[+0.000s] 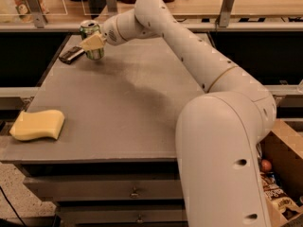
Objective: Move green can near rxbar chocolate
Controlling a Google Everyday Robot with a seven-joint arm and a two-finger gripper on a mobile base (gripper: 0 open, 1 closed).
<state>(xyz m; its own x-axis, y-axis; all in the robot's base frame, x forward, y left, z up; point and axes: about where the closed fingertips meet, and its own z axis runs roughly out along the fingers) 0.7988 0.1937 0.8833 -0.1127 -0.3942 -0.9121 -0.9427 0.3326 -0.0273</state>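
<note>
Nearest us, at lower left of the frame, we note a yellow sponge lying flat on the grey counter, well apart from the rest. Further back, at upper left, we record the gripper closed on the green can, which is upright; we cannot tell whether its base touches the counter. The rxbar chocolate lies flat just left of the can, near the counter's far left edge.
</note>
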